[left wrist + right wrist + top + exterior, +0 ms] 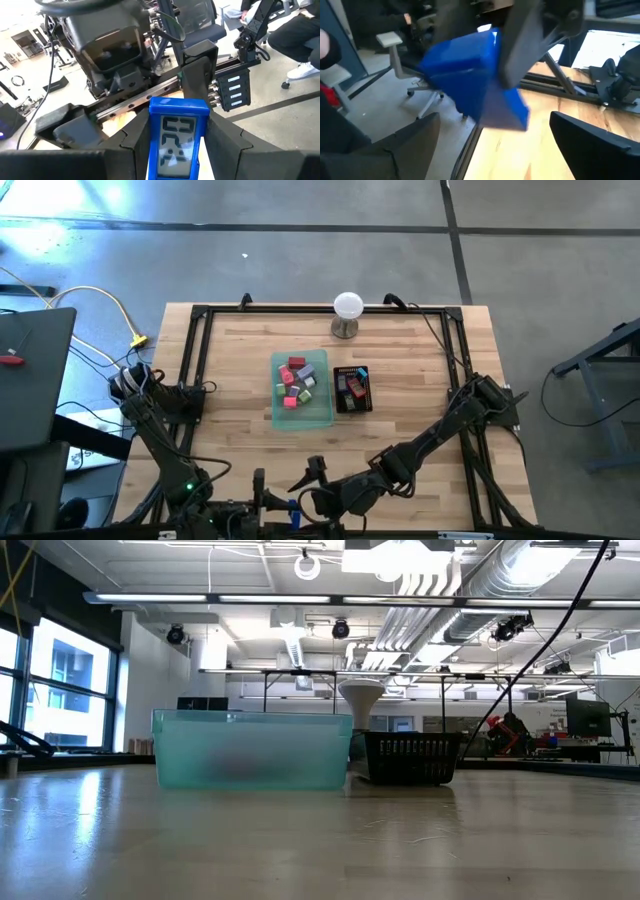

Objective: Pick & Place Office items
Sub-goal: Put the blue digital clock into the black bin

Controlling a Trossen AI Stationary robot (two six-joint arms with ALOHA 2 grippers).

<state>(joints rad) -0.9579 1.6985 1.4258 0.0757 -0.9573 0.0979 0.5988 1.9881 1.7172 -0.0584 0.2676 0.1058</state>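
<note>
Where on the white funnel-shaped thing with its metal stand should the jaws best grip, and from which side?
Probably the metal stand, not the white top: the top narrows downward and might slip out of the jaws, and it also covers the stand from above. Come in level from the arms' side, because the black frame rail runs close behind it.

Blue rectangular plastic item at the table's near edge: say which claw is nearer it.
Left. The left claw grips the blue rectangular plastic item; the right claw stands open just beside it.
</note>
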